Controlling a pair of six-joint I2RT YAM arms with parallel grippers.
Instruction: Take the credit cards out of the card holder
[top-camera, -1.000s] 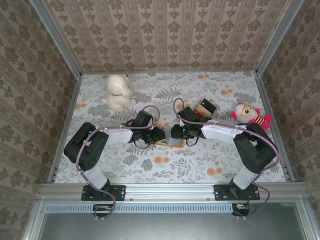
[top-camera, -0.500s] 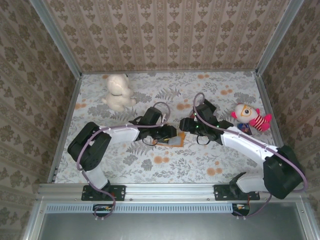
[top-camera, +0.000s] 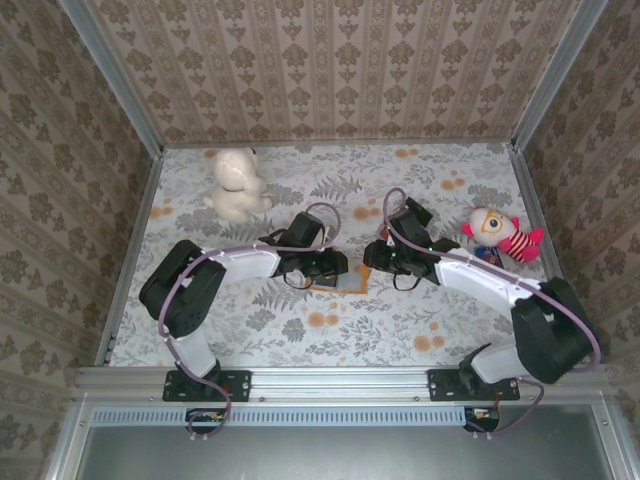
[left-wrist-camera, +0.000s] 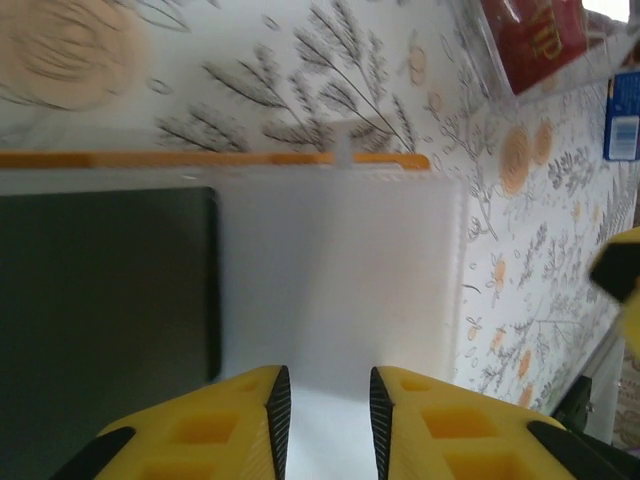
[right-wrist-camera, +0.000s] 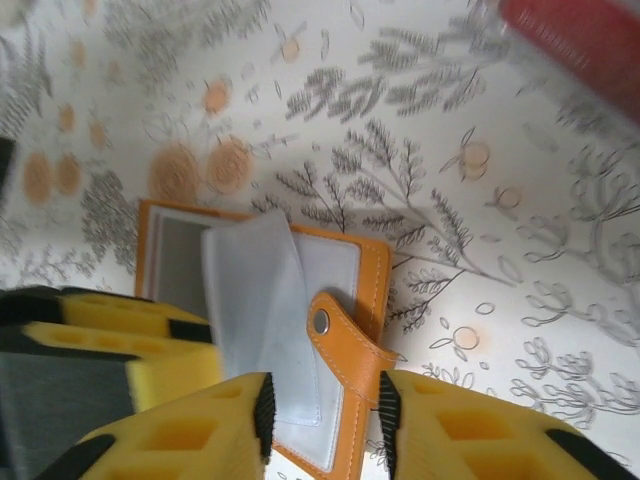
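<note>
Our left gripper (left-wrist-camera: 322, 395) reaches low from the card holder's (right-wrist-camera: 372, 270) left, fingers slightly parted over a clear pocket page (left-wrist-camera: 330, 270). Our right gripper (right-wrist-camera: 322, 410) hovers above its orange snap strap (right-wrist-camera: 340, 350); it does not grip it. Farther out, apart from the holder, lies a red credit card (left-wrist-camera: 530, 40).

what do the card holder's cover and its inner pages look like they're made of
Card holder cover: orange-tan leather or imitation leather, matte, judging by the stitched edge and a metal-looking snap. Inner pages: thin frosted plastic, probably flexible; they look translucent, and one page bows away from the rest.
</note>
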